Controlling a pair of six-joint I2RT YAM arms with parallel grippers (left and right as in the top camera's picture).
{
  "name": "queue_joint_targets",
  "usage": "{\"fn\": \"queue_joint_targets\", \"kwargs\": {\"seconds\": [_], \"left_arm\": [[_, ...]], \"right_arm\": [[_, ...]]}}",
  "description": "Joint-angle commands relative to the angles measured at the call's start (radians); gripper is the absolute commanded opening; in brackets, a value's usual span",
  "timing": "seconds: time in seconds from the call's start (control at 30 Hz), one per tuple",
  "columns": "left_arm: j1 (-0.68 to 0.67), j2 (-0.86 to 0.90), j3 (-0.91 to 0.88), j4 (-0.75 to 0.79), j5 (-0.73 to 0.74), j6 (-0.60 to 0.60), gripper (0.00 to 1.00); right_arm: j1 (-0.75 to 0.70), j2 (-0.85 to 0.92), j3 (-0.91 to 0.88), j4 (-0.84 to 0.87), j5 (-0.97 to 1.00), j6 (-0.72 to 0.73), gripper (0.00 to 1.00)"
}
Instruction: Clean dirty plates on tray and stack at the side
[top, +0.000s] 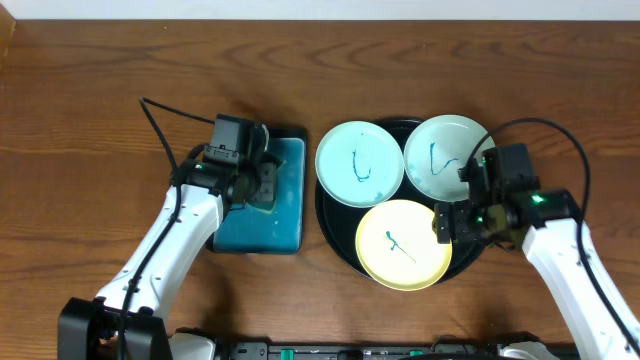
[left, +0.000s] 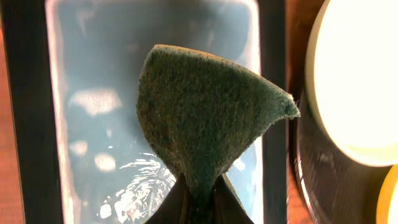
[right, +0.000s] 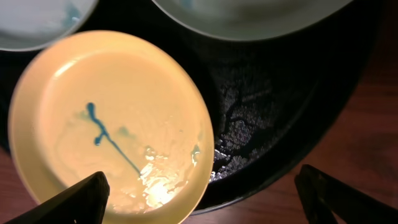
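- Black round tray (top: 337, 240) is sitting on the wooden table (top: 100, 80), on the right arm's side.
- All three plates are lying in the tray. One mint plate (top: 359, 163) is at the far left, a second mint plate (top: 447, 158) is at the far right, and the yellow plate (top: 403, 244) is at the near side, close against both.
- I cannot tell whether the plate rims are overlapping.
- Each plate is carrying a thin teal scribble. In the right wrist view a wet shine is showing on the yellow plate near its edge.
- A rectangular tray with a blue inside (top: 285, 215) is standing just left of the round tray. In the left wrist view, water is glinting in it.
- Left gripper (left: 200, 202) is pinching the narrow lower end of a green sponge (left: 205, 112). The sponge is fanning out over the blue inside.
- Right gripper (right: 202, 199) is standing spread wide and is holding nothing.
- It is hovering over the yellow plate's right edge and the round tray's rim. One of its fingers (right: 68, 202) is showing over the plate and the other over the table beyond the rim.
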Motion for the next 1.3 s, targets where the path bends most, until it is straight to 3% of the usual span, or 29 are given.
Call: {"fn": "queue_joint_targets", "kwargs": {"seconds": [0.0, 0.37, 0.5, 0.6, 0.8, 0.87, 1.0, 1.27], "left_arm": [[0.002, -0.03, -0.002, 0.039, 0.016, -0.029, 0.08], [0.017, -0.144, -0.002, 0.117, 0.016, -0.072, 0.07], [0.017, -0.174, -0.002, 0.119, 0.015, -0.118, 0.07], [0.017, -0.173, -0.002, 0.108, 0.017, -0.227, 0.07], [0.017, -0.172, -0.002, 0.097, 0.04, -0.229, 0.08], [0.017, -0.172, -0.002, 0.09, 0.039, -0.229, 0.08], [0.017, -0.172, -0.002, 0.09, 0.039, -0.229, 0.08], [0.017, -0.172, -0.002, 0.077, 0.039, -0.229, 0.07]], "right_arm": [[0.013, 0.082, 0.005, 0.002, -0.005, 0.015, 0.91], [0.012, 0.264, 0.005, 0.127, -0.034, 0.015, 0.79], [0.012, 0.28, 0.004, 0.157, -0.034, 0.015, 0.79], [0.012, 0.299, 0.001, 0.161, -0.034, 0.015, 0.8], [0.012, 0.332, -0.006, 0.191, -0.035, 0.019, 0.79], [0.012, 0.34, -0.006, 0.201, -0.039, 0.018, 0.74], [0.013, 0.341, -0.006, 0.204, -0.089, 0.018, 0.53], [0.013, 0.342, -0.071, 0.233, -0.103, 0.038, 0.4]]}}
